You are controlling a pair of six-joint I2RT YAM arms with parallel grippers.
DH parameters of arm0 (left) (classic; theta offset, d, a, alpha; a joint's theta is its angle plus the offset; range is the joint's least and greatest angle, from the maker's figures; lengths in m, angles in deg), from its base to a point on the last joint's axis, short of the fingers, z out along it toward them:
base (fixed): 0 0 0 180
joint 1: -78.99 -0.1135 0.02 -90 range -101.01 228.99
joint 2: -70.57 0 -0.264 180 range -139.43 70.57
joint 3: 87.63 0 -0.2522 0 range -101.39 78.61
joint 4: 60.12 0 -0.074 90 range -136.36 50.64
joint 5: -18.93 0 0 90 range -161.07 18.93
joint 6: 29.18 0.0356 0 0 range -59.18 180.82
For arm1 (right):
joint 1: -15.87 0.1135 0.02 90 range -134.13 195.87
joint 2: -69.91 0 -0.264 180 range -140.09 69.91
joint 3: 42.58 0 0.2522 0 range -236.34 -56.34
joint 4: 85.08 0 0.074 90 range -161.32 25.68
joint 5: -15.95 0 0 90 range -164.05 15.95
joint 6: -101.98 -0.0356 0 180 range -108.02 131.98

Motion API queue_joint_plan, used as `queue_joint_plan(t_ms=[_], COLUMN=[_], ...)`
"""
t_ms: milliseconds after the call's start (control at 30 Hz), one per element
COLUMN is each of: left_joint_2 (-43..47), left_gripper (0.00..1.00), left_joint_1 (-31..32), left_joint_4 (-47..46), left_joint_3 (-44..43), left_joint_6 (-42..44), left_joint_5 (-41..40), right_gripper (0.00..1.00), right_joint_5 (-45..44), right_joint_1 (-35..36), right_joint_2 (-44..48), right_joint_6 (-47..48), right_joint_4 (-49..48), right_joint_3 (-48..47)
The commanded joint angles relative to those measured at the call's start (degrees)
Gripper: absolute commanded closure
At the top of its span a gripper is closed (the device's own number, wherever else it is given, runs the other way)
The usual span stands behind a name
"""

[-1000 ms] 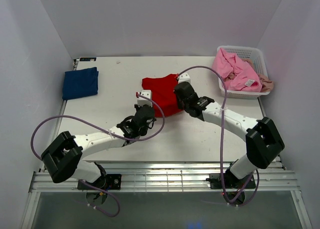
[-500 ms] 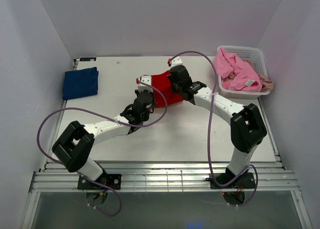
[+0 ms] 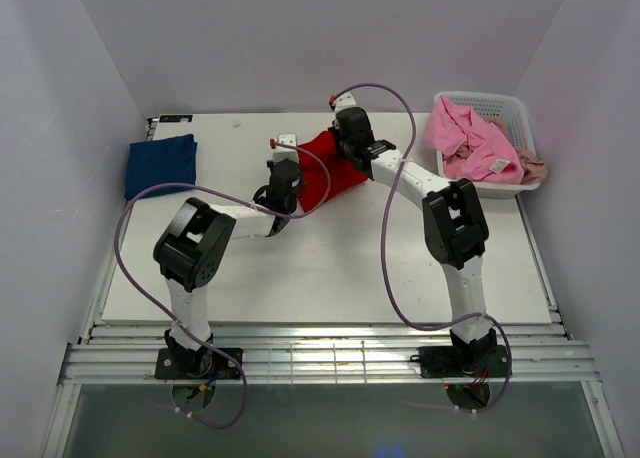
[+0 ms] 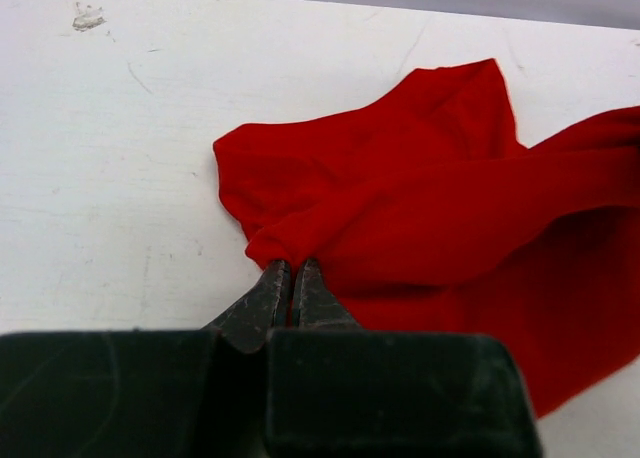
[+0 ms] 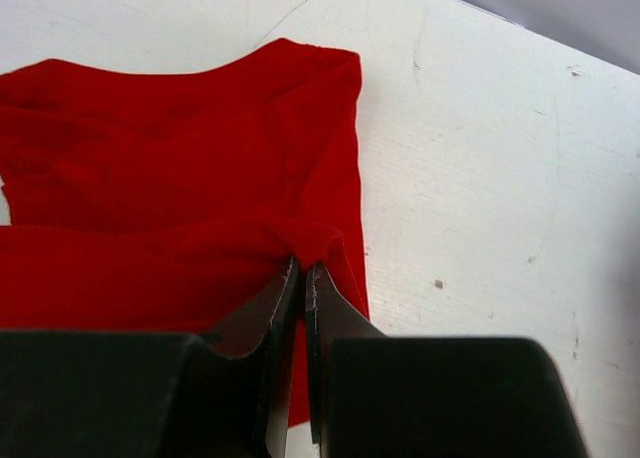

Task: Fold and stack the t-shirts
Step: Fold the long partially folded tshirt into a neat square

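Fabric of the red t-shirt [image 3: 328,168] lies bunched toward 12 o'clock on the desk [image 3: 330,263]. The left fingers [image 4: 270,290] are pinched tight on a fold at its 9 o'clock side, and the right fingers [image 5: 284,296] on one at its 1 o'clock side. The navy t-shirt [image 3: 160,165] lies folded at 10 o'clock, and the pink t-shirt [image 3: 470,138] fills the basket [image 3: 505,101] at 2 o'clock.

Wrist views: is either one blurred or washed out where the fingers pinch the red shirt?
Left wrist: sharp and evenly lit; the left gripper is shut on a fold of the red shirt. Right wrist: equally crisp, no glare; the right gripper pinches the shirt's edge. Top external: flat light, faint shadows; the right arm hides part of the shirt.
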Motion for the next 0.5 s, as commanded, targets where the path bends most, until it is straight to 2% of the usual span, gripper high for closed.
queue_joint_plan(t_ms=[0, 233, 467], left_joint_2=[-2.86, -5.25, -6.65], left_gripper=[1.00, 1.00, 1.00], left_joint_1=[-1.64, -2.78, -3.22], left_joint_4=[-4.56, -9.04, -14.49], left_joint_3=[-4.19, -5.77, -5.95], left_joint_6=[1.97, 3.38, 5.31], left_joint_5=[0.92, -0.13, -2.07], right_gripper=[0.91, 0.91, 0.90], right_joint_5=[2.52, 2.79, 1.74], right_joint_1=[-0.94, -1.73, -2.26], right_joint_2=[-3.90, -9.44, -12.78], right_joint_6=[3.12, 4.62, 4.27], right_joint_4=[-4.18, -13.04, -15.68], right_joint_3=[-5.59, -8.67, -13.15])
